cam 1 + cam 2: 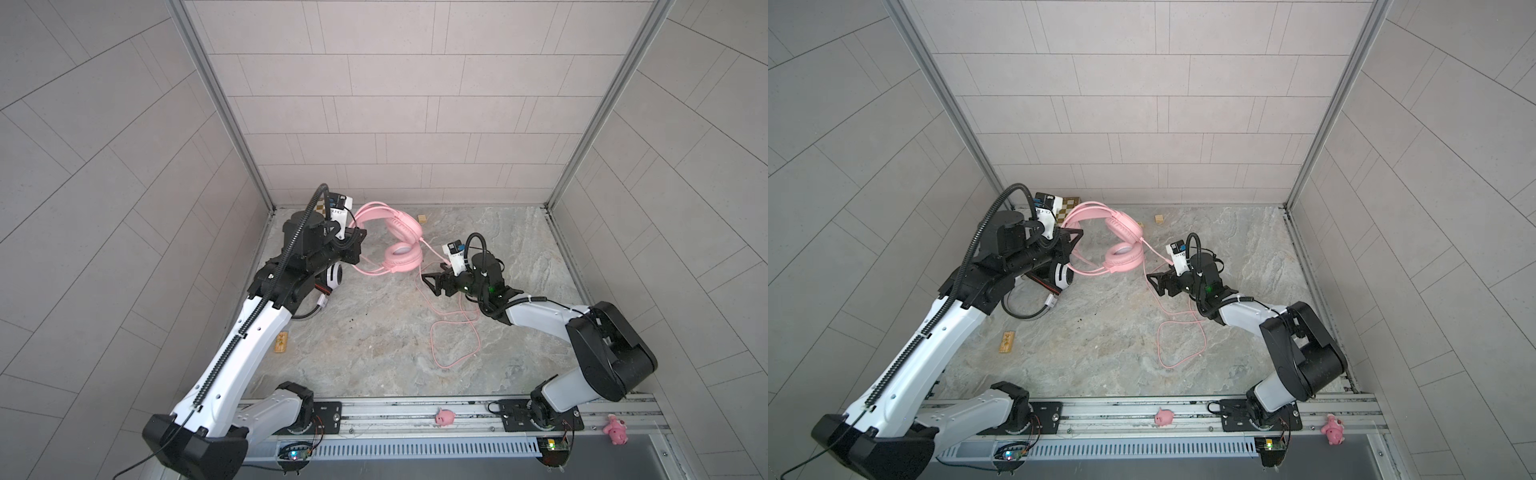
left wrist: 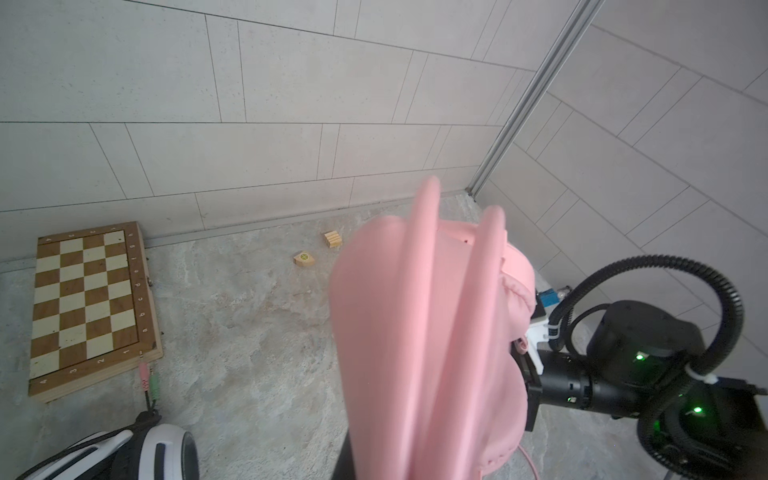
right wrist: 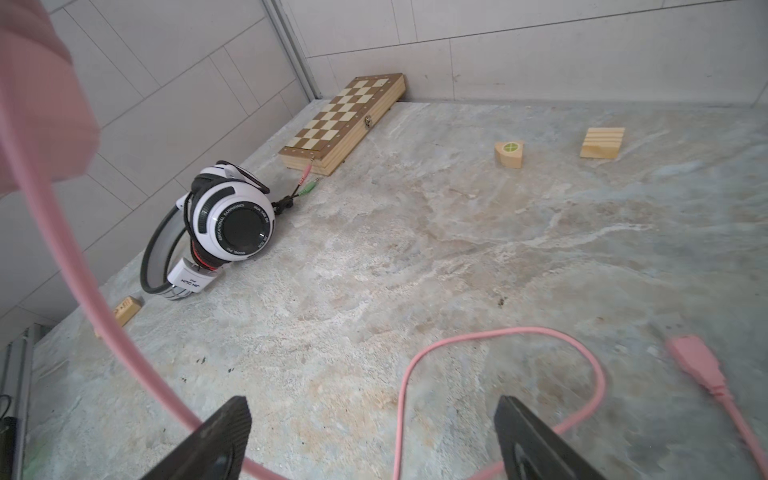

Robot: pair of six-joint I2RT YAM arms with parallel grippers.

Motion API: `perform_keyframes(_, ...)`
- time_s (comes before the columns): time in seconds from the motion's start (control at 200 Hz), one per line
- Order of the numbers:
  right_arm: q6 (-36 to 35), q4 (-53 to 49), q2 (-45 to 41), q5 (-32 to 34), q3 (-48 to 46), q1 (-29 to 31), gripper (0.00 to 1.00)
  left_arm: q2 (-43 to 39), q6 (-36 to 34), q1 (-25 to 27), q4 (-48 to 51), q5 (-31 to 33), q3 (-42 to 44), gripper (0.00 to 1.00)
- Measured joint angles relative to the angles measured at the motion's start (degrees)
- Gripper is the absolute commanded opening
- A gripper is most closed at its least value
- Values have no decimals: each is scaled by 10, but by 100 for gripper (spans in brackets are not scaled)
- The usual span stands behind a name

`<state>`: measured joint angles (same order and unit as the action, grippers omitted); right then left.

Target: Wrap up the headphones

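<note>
- Clearly, our left gripper (image 1: 356, 240) was clamped tight on the pink headset (image 1: 401, 249), just right of the chessboard (image 1: 1068, 205).
- In the left wrist view we saw its headband (image 2: 415, 332) close up, filling the middle of the frame.
- We could not tell whether its cups rested on the table (image 1: 374, 353).
- The pink cord (image 1: 453, 340) ran from the cups away from the chessboard and lay in loose loops on the table.
- Our right gripper (image 3: 372, 401) was spread wide and held nothing, well apart from the chessboard, on the far side of the pink headset from it.
- In the right wrist view the cord crossed one of its fingers (image 3: 224, 436), and a loop lay on the table under the gap.
- The white headset (image 3: 232, 224) lay on its side near the chessboard's near end.
- Its plugs (image 3: 307, 180), pink and green, lay just beside the board's edge.
</note>
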<state>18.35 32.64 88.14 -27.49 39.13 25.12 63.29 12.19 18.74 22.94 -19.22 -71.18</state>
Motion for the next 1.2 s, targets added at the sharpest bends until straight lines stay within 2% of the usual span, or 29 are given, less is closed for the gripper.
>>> perform_keyframes(0.215, 51, 75, 17, -35, -32, 3, 88, 0, 36, -30, -9, -33, 0, 0)
perform_keyframes(0.395, 60, 68, -46, -31, -76, -16, 87, 0, 49, -42, -12, -42, 0, 0)
perform_keyframes(0.615, 60, 55, -104, -31, -81, -52, 88, 2, 64, -45, -22, -54, 0, 0)
perform_keyframes(1.051, 87, 84, -69, -58, -79, -23, 87, 7, 76, -45, -25, -67, 1, 0)
perform_keyframes(1.201, 80, 94, -28, -60, -48, 17, 81, 7, 93, -45, -33, -76, 1, 0)
